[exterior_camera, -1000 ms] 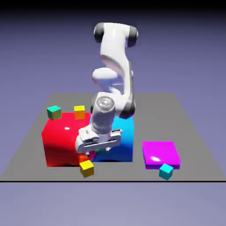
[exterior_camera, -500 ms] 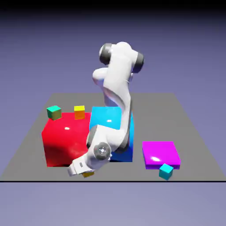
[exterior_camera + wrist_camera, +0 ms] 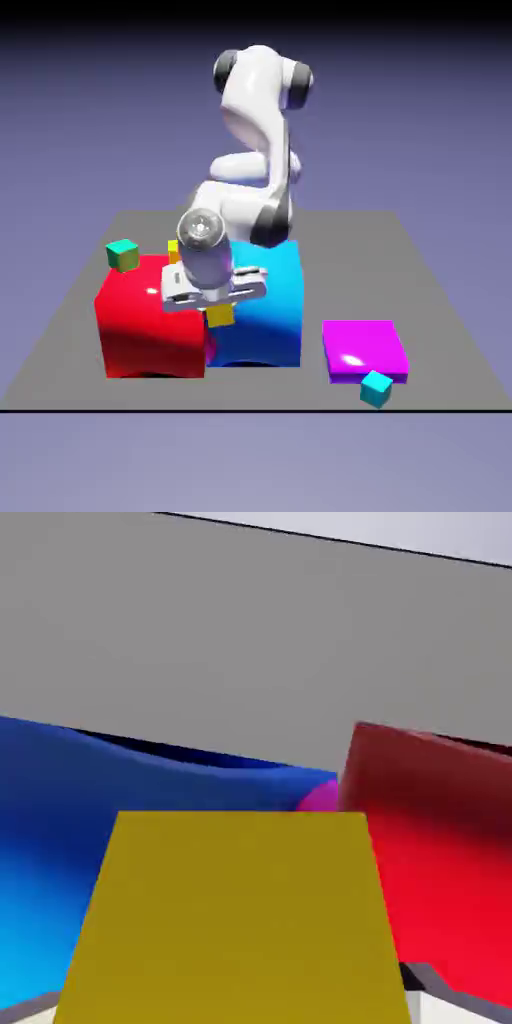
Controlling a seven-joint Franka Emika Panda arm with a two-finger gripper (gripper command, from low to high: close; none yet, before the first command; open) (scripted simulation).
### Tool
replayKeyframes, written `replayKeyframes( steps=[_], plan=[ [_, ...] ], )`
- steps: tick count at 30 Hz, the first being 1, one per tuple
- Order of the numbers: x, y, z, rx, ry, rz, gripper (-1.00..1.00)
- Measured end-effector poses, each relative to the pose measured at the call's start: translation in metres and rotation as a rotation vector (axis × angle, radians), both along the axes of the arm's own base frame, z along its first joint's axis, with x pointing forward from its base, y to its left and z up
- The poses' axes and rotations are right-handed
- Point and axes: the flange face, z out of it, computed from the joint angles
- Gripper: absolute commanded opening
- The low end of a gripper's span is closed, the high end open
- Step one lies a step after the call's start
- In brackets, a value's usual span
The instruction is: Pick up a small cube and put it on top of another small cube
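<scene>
Nearest the camera in the exterior view, a tiny cyan cube sits at the front edge of the grey worktop, touching the corner of a flat magenta slab. To the left of these stand the big red block and the big blue block, side by side.

The small cube hangs in the air in front of the seam between those two blocks, clenched in the claw. In the hand view it fills the lower middle as a broad golden-yellow face, hiding most of the fingers (only pale corners show at the bottom edge).

It looks rigid, light and smooth-sided, so I judge that a squeeze on two opposite flat sides suits it, though a glossy face could slip if the grip is off-centre.

Farther back, another tiny cube, yellow-topped, peeks out beside the wrist on the red block's rear, and a green-and-teal cube sits at that block's far corner.

No brand, label or writing can be read anywhere.
</scene>
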Motion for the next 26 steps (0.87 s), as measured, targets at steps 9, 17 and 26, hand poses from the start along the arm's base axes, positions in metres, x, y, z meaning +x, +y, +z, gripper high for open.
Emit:
replayKeyframes(
  steps=[9, 17, 26],
  plan=[
    [-0.103, -0.069, 0.086, -0.017, 0.073, -0.264, -1.00],
    [-0.154, -0.092, 0.046, -0.110, 0.122, -0.283, -1.00],
    [-0.134, -0.097, 0.085, -0.111, 0.122, -0.281, 1.00]
  ],
)
